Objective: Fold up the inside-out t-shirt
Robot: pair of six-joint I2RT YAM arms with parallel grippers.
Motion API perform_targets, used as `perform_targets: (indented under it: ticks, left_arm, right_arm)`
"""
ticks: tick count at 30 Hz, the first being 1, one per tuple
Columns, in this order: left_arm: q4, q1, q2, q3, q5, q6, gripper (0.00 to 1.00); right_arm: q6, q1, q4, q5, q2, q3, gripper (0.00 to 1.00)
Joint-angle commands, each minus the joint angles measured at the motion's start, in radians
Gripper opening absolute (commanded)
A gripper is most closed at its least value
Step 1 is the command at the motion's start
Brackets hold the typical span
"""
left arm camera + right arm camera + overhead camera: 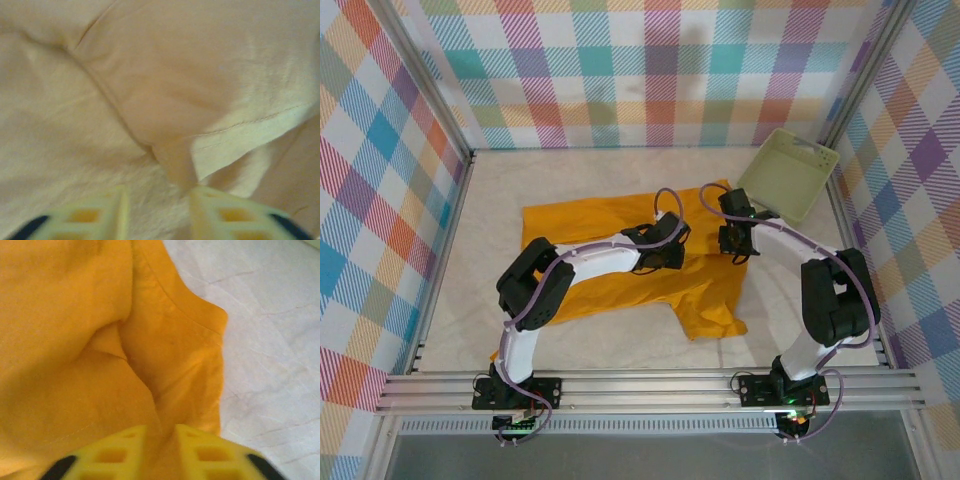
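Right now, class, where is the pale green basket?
In the top view, the basket sits at the far right corner of the table, just beyond the right claw and beside the far right corner of the t-shirt.

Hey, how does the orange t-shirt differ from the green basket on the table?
The t-shirt is mustard-orange; the basket is pale green. The t-shirt is soft cloth, spread and creased mid-table; the basket is rigid, at the far right corner. The left gripper and right gripper pinch the t-shirt; neither grips the basket. Both rest on the table.
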Motion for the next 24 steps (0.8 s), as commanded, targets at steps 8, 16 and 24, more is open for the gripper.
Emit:
perform_targets:
  ticks: [8, 16, 24]
  left_arm:
    - [-0.015, -0.001, -0.138, -0.104, -0.082, 0.012, 0.65]
    - [0.069, 0.033, -0.287, -0.275, -0.129, -0.040, 0.75]
    - [0.087, 0.125, -0.400, -0.466, -0.164, -0.092, 0.80]
  right_arm:
    - [0.026, -0.004, 0.015, -0.020, -0.069, -0.042, 0.39]
    - [0.070, -0.019, 0.066, -0.090, 0.038, 0.012, 0.48]
    - [0.097, -0.051, 0.103, -0.180, 0.093, 0.005, 0.21]
